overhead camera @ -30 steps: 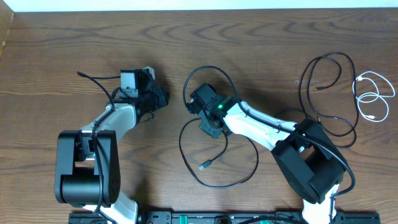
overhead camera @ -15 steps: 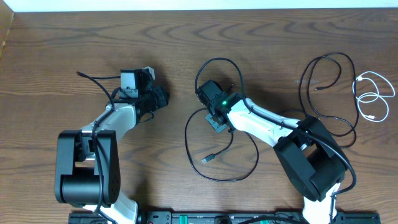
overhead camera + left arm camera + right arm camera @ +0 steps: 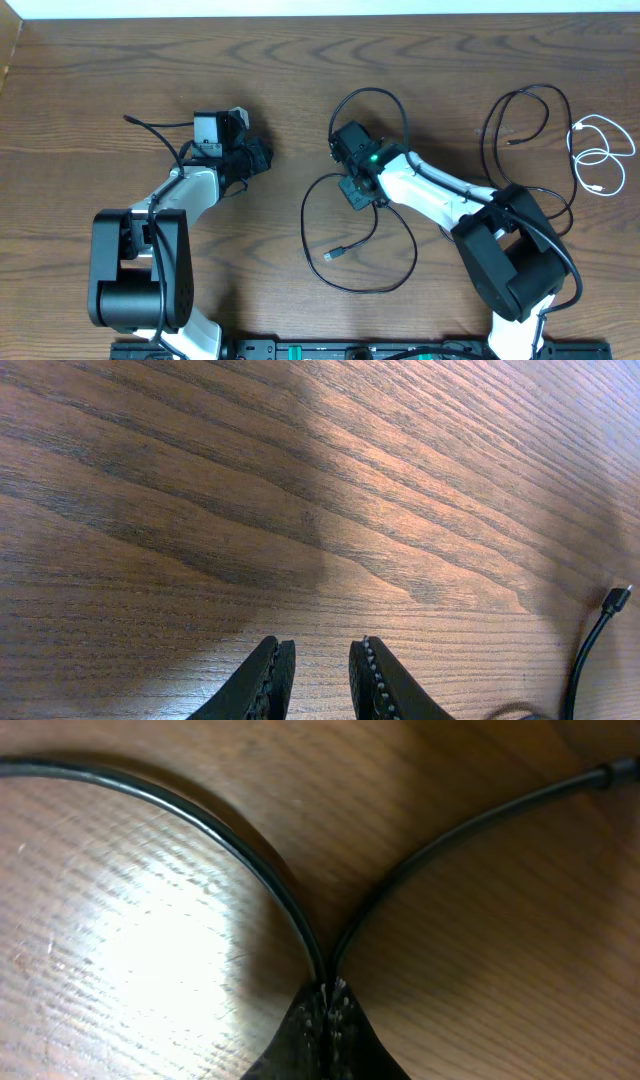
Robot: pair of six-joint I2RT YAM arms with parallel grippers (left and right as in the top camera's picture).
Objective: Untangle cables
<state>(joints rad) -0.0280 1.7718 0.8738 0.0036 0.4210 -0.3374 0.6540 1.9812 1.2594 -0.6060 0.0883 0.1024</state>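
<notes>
Overhead, we are working on the middle black cable [image 3: 303, 220], which lies on the bench [image 3: 100, 60] as one large loop, with a plug end [image 3: 330, 256] inside the loop. The right tool [image 3: 354, 188] is sitting at the top of the loop. We judge the step to be drawing this cable clear of itself. The next move calls for opening the right tool to let go of the cable without flicking the free plug across another strand. At the far right, a second black cable [image 3: 486, 135] and a white cable [image 3: 592, 156] are lying well apart from it in loose coils. The left tool [image 3: 258, 155] is hovering over bare wood, away from every cable.

In the left wrist view, the left tool [image 3: 318, 655] is showing ridged dark fingers standing slightly apart and gripping nothing. The brown wood under it is heavily grained and matte. A black cord tip [image 3: 612, 600] is peeking in at the right edge; we cannot tell which cable it belongs to.

In the right wrist view, the right tool [image 3: 327, 1005] is clamped together on the cable [image 3: 90, 769]. Two smooth, round, rubbery strands are fanning out from the fingertips in a V.
</notes>
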